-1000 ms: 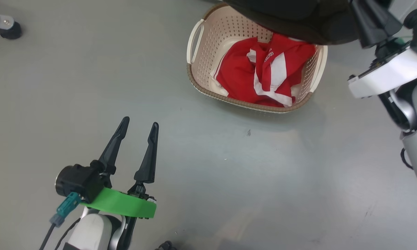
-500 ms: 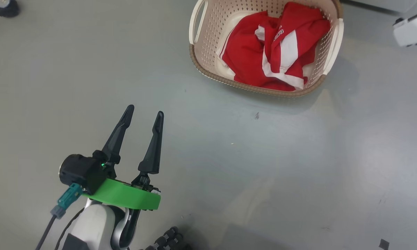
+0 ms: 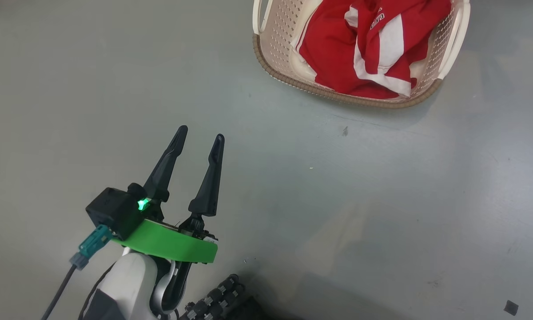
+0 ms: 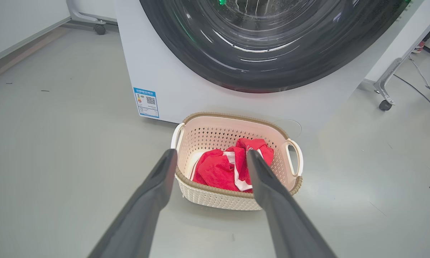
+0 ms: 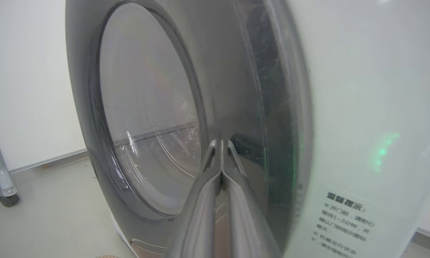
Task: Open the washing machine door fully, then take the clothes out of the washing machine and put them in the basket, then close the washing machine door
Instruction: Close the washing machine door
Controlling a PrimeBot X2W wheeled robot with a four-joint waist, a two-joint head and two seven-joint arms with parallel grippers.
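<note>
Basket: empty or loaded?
Loaded. Red clothes with white stripes lie bunched inside the basket, within its perforated walls.

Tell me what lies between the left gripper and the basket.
Between left gripper and basket: bare floor, one small dark speck near the basket, head view.

You see the basket (image 3: 288, 82) in matt cream perforated plastic, with a brown woven-look rim. Inside it the clothes (image 3: 333, 58) are soft, creased red cloth. Under it the floor (image 3: 382, 200) is smooth grey with a faint sheen. Behind it the washing machine door (image 4: 272, 68) has a glossy black rim.
</note>
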